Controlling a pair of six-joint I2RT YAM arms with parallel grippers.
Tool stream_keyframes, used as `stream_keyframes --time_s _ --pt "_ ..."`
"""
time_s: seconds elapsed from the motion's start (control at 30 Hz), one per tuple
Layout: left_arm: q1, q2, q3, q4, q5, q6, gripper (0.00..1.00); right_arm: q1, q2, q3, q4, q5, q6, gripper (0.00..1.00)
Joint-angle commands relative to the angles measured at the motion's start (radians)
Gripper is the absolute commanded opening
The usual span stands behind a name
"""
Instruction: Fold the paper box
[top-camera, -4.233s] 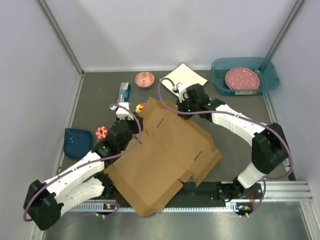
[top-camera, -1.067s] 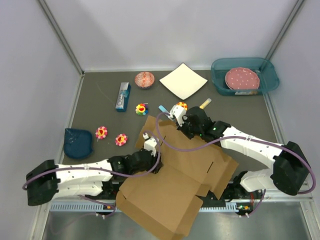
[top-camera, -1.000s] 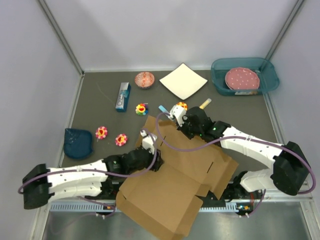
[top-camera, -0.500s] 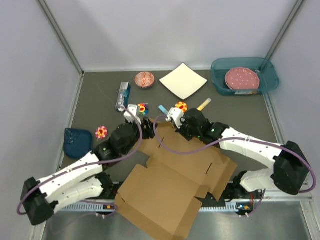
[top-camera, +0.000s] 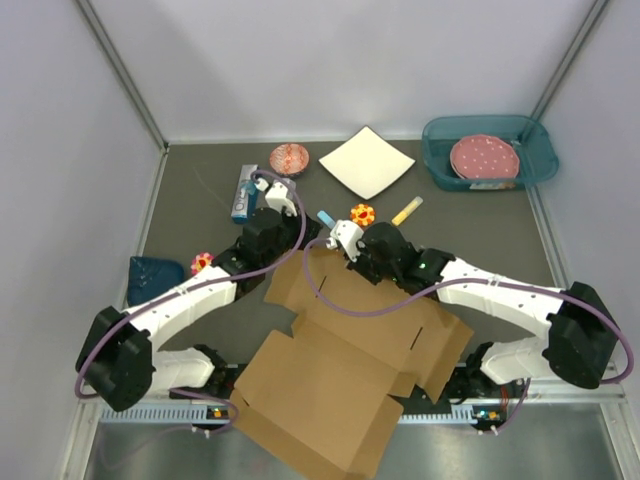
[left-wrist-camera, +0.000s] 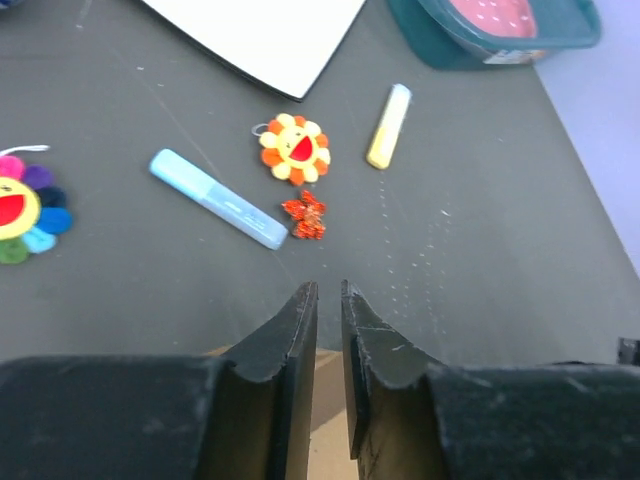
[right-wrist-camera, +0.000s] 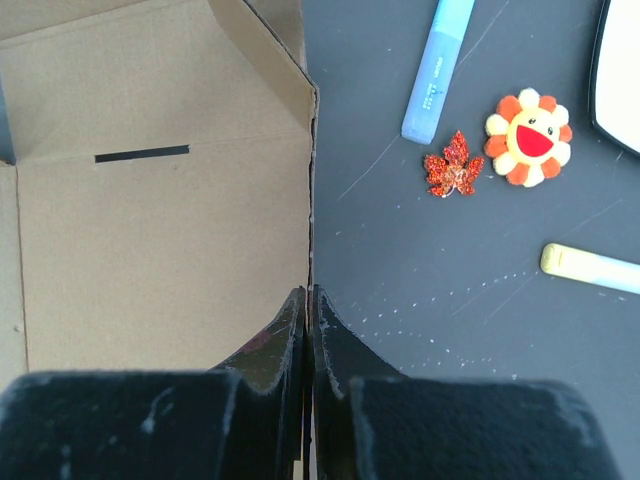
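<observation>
I have my right gripper (top-camera: 345, 252) on the far edge of the flat brown cardboard paper box (top-camera: 350, 350), an orange flower-shaped charm (top-camera: 362, 214) just beyond it, my left gripper (top-camera: 298, 238) close alongside

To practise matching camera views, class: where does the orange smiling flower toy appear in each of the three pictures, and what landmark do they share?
Top external: the orange flower lies on the table slightly above the picture's centre.
Left wrist: the orange flower is in the upper middle.
Right wrist: the orange flower is at the upper right.
Shared landmark: the yellow marker, close to it in every view.
</observation>
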Motion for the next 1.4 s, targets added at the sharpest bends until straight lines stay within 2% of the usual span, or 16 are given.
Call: stream_keyframes --time_s 0.0,0.27,0.47,0.57,0.73,0.8,0.93,1.17,1.37 --pt "0.004 -0.012 -0.042 0.092 0.114 -0.029 0.2 0.022 0.008 0.012 0.02 -0.009 -0.003 0.0" --pt "-0.004 -0.029 -0.174 0.147 0.191 -0.075 0.04 0.036 0.002 0.018 0.039 0.058 -0.02 0.0" --pt "-0.014 -0.006 -0.202 0.166 0.228 -0.095 0.01 0.063 0.005 0.043 0.039 0.138 -0.049 0.0" --pt "-0.013 -0.073 -0.207 0.129 0.185 -0.101 0.06 0.092 0.001 0.051 0.039 0.233 -0.109 0.0" --pt "-0.011 -0.245 -0.194 -0.05 -0.102 -0.141 0.23 0.149 -0.027 0.051 0.091 0.44 -0.322 0.0" --pt "-0.011 -0.337 -0.216 -0.069 -0.203 -0.16 0.29 0.171 -0.047 0.041 0.146 0.505 -0.382 0.0" --pt "-0.011 -0.452 -0.271 -0.066 -0.297 -0.188 0.37 0.224 -0.084 0.029 0.219 0.597 -0.537 0.0" --pt "-0.011 -0.487 -0.346 -0.04 -0.328 -0.234 0.37 0.373 -0.084 -0.13 0.491 0.757 -0.681 0.0" --pt "-0.011 -0.496 -0.434 0.074 -0.317 -0.222 0.37 0.413 -0.047 -0.227 0.471 0.787 -0.527 0.0"
